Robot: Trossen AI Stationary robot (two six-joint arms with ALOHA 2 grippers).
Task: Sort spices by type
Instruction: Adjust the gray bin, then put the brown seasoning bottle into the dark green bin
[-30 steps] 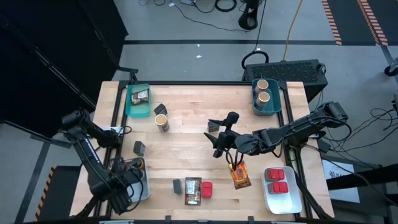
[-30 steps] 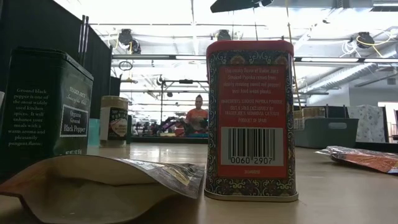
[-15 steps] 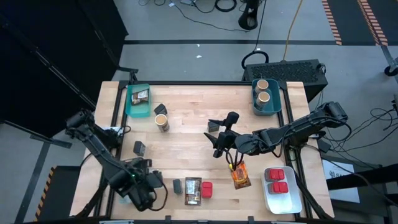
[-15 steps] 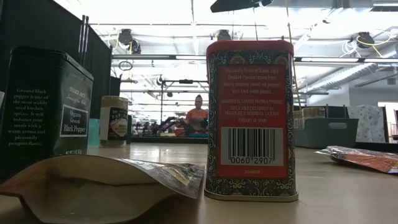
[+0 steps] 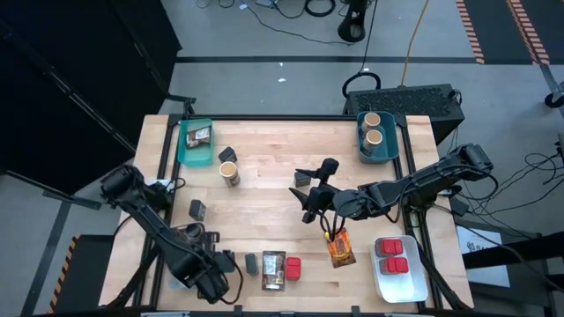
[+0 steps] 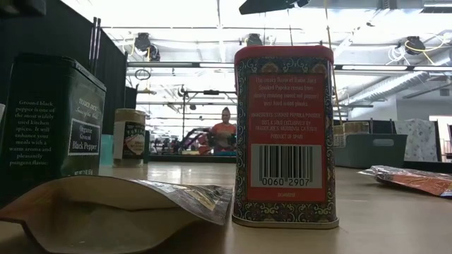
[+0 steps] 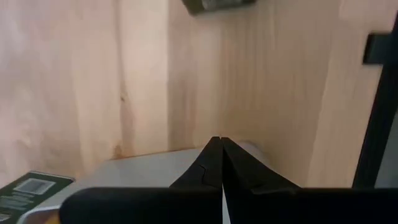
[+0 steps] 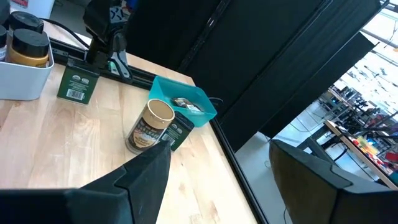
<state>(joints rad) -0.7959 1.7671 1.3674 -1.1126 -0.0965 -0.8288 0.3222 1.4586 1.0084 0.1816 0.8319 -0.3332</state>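
Spice containers are scattered over the wooden table (image 5: 264, 198): a red tin (image 5: 293, 268) stands just beside a flat packet (image 5: 273, 269) near the front edge, with a dark tin (image 5: 252, 263) on the packet's other side. The left gripper (image 5: 220, 264), fingers pressed together, hangs near that dark tin. The right gripper (image 5: 310, 204), fingers spread apart, waits over the table's middle.

Pale matt wood table (image 5: 264, 198), glossy printed red tin (image 6: 284, 134)

Grey floor (image 5: 264, 35), bright ceiling lights (image 6: 212, 14)
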